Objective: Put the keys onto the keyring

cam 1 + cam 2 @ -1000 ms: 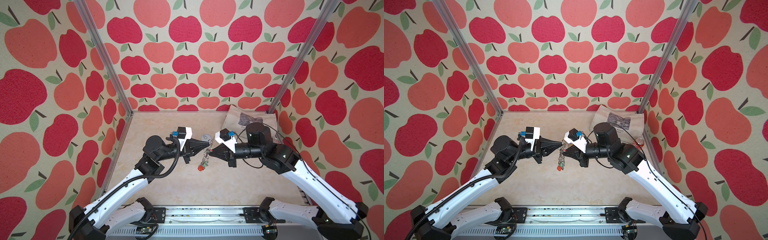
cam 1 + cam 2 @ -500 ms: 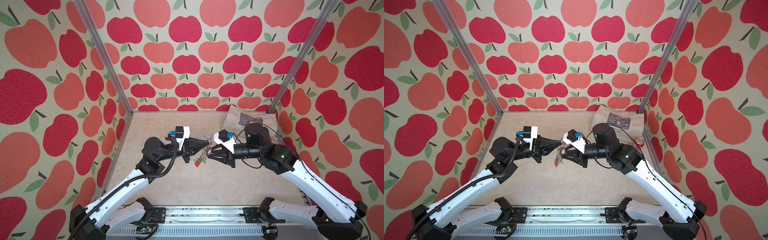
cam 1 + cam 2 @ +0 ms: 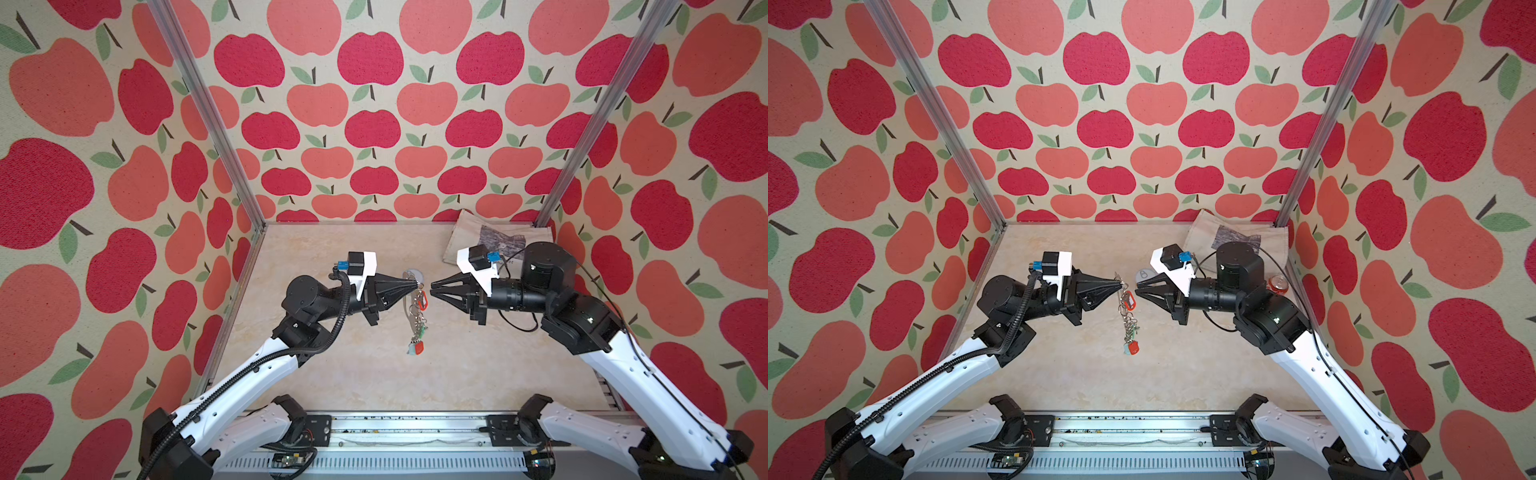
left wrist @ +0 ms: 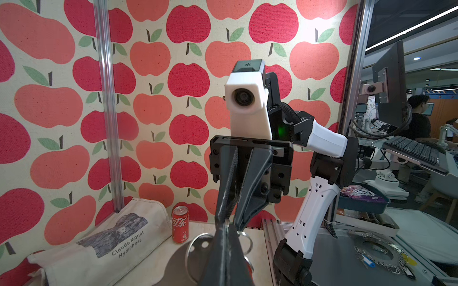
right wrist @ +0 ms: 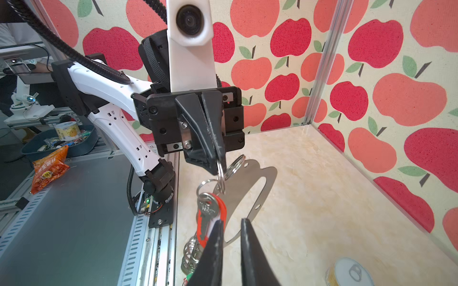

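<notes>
The place is a robotics lab. A marbled tabletop (image 3: pixel 353 374) sits inside a test cell of apple-print walls (image 3: pixel 374 124) on aluminium posts (image 3: pixel 208 124), with the left arm (image 3: pixel 249 374) and right arm (image 3: pixel 644 374) mounted along an aluminium rail (image 3: pixel 407 432). Beyond the cell, the left wrist view shows a monitor (image 4: pixel 389 86), a keyboard (image 4: pixel 416 151), a person (image 4: pixel 418 121) and ceiling strip lights (image 4: pixel 409 31).

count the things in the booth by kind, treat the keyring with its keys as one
keyring with keys on it, hanging from the left tool: 1
cans: 2 (red cola can, pull-tab tin)
tote bag: 1
total: 4
</notes>
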